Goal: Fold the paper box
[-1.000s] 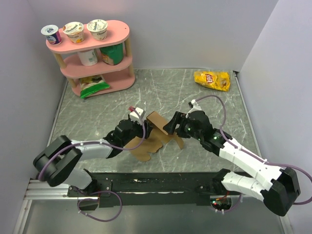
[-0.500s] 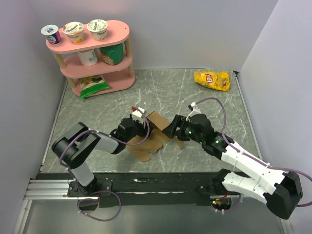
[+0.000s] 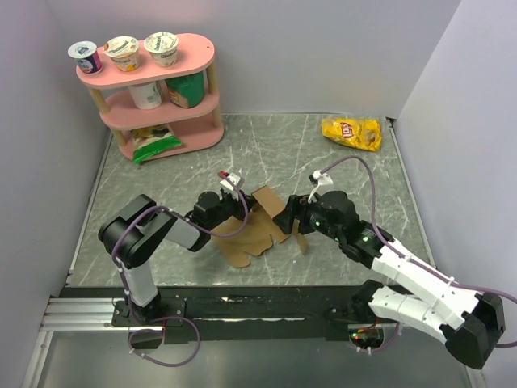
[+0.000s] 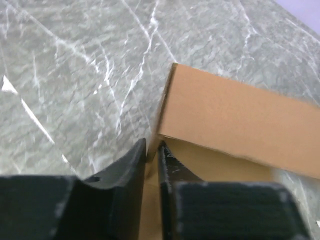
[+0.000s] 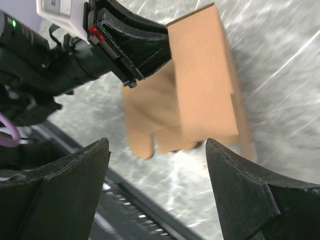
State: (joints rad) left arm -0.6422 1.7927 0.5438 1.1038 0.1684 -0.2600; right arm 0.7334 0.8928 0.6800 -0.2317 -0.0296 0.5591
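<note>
Pinching one raised wall of the plain brown cardboard box (image 3: 257, 220), the left end effector (image 4: 151, 155) is clamped; the right end effector (image 5: 156, 145) gapes, empty. Folding seems barely begun; the rest lies flat.

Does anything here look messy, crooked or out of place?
Nothing spilled or broken. The cardboard box is half folded, one panel standing while the rest lies flat. A green bag sticks out past the bottom tier of the pink shelf, and a yellow chip bag lies alone in the far corner.
</note>
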